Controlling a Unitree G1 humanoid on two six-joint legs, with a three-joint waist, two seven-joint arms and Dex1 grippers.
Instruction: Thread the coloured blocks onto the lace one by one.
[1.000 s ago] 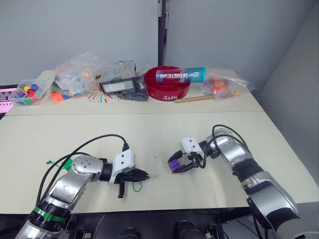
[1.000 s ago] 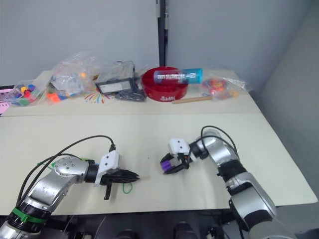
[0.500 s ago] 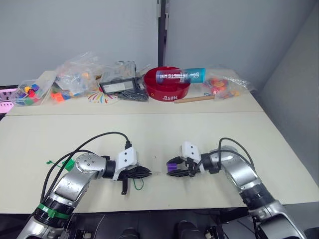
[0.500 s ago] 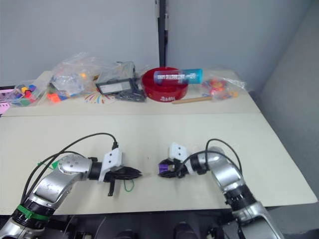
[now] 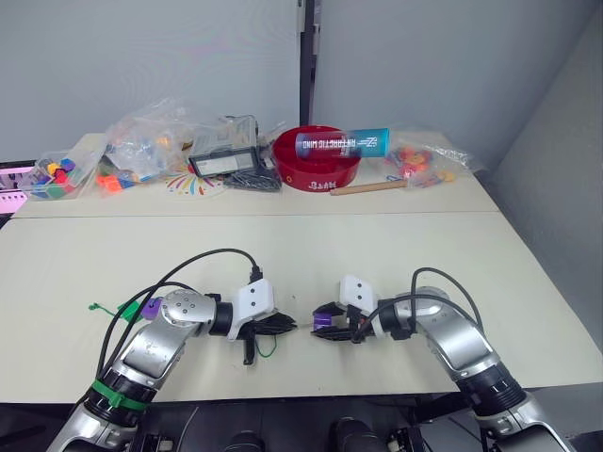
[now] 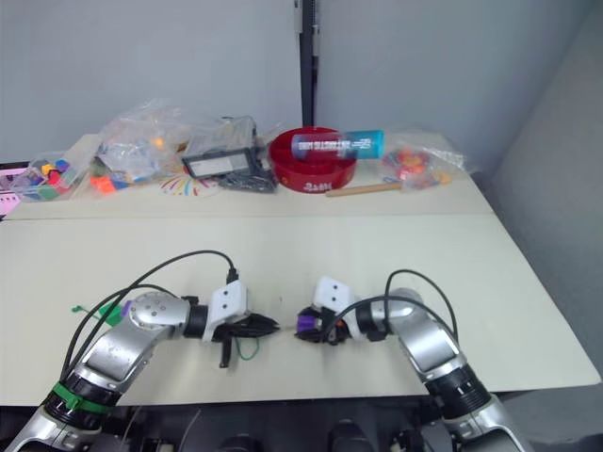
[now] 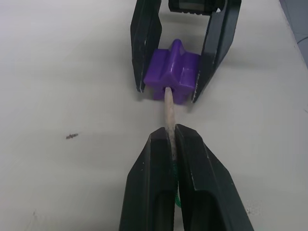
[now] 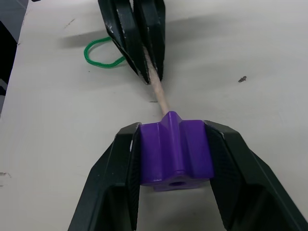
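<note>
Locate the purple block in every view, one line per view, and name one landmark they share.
Left eye view: purple block, near the table's front edge, held by the right gripper.
Right eye view: the block at centre front.
Left wrist view: the block between the far jaws.
Right wrist view: the block between the near jaws.
Shared landmark: the lace's tan tip entering the block, held by the left gripper.

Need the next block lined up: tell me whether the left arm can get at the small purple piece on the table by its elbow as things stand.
Probably not yet. The small purple piece lies beside the left arm's elbow, behind the left gripper, whose jaws are shut on the lace, its tip meeting the purple block held by the right gripper.
</note>
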